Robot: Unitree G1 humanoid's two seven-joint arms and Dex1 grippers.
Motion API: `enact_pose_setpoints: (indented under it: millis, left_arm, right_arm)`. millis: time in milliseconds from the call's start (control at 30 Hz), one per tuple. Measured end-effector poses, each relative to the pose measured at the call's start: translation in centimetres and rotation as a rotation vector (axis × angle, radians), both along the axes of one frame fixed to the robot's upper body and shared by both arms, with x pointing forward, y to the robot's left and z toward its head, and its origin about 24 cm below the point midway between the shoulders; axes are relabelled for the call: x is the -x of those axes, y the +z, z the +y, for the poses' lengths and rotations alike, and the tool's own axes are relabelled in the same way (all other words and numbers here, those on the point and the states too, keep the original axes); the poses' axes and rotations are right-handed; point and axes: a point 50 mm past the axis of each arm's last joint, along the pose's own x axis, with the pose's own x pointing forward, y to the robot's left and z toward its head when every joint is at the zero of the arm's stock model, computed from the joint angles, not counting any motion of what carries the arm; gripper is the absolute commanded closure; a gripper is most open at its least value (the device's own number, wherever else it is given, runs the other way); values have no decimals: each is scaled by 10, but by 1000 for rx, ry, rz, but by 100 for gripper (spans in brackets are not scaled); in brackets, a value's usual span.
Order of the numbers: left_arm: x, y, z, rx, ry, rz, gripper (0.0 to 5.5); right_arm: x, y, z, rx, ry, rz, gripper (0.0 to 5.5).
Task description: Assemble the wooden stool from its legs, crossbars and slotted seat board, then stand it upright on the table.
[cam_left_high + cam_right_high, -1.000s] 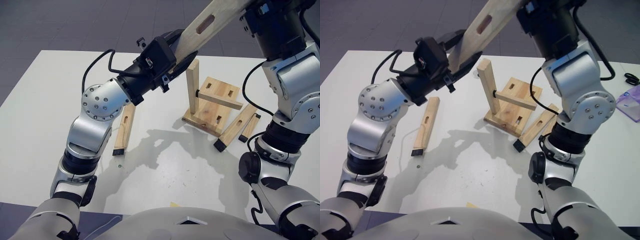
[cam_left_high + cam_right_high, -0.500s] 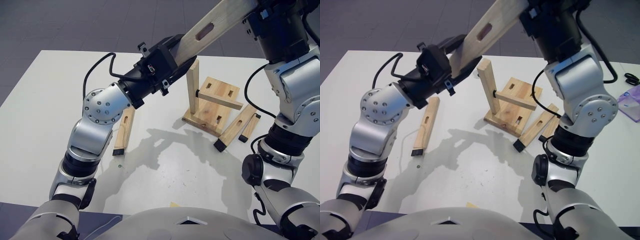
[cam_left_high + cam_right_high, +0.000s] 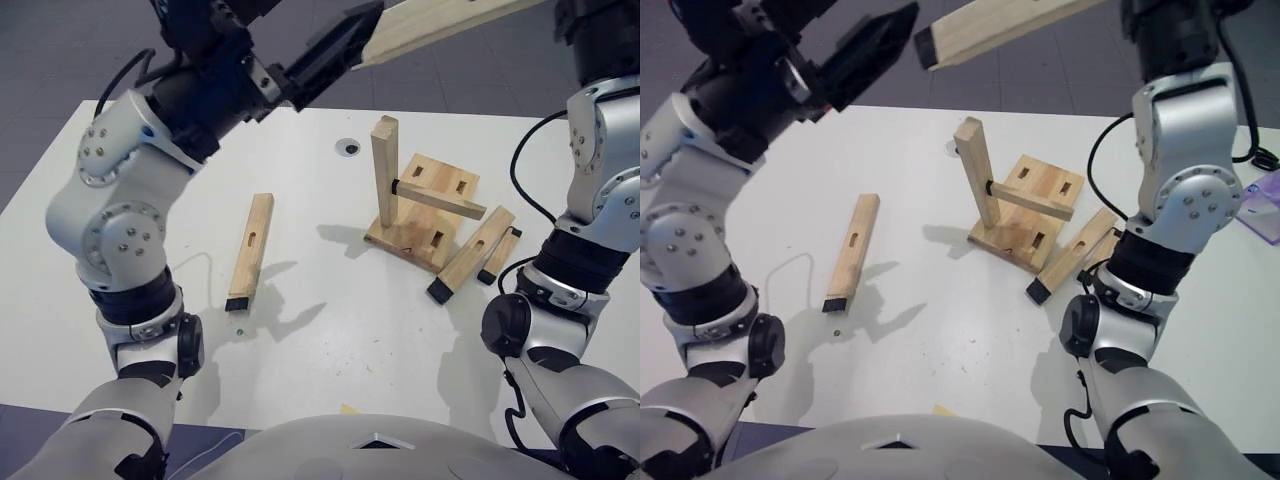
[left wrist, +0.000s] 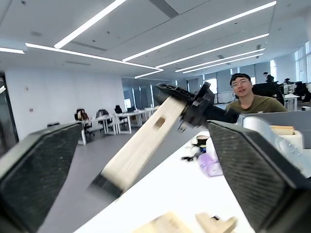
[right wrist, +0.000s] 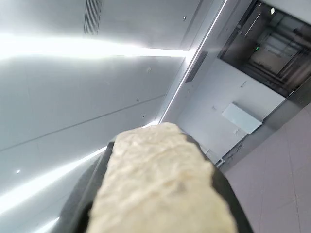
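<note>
I'm getting both head eyes looking forward and down over the arms at the white worktop, sharing the same spread. Left wrist cam is facing out across the room between the fingers of its own gripper, catching the leg that's also showing atop the head views. Right wrist cam is pointing up at the ceiling, jammed right against that leg's end.

No text, label, number or sign can be read in my views. The raised leg, the seat board and the table show plain surfaces with no legible marking. Any marking on the purple item at the table's right edge is too small to read.
</note>
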Motion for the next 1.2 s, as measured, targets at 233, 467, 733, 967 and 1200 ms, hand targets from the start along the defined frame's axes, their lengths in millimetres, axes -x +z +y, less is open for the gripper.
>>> enact_pose_setpoints:
  millis: [233,467,733,967,1200]
  left_arm:
    - [-46,-78,7,-204,-260,343,10]
    - [-68,-72,-2,-390,-352,282,10]
    - [-62,-74,-35,-423,-374,153,10]
    - [-36,-90,-36,-416,-405,171,10]
    - [-22,-74,-33,-345,-364,127,10]
  right_arm:
    - [-17,-16,-23,16,-211,125,441]
    - [-22,-20,-12,58,-172,114,441]
    - [-17,-41,18,613,-211,112,441]
    - [-15,-60,46,964,-95,143,441]
    - [-12,-73,73,1075,70,174,442]
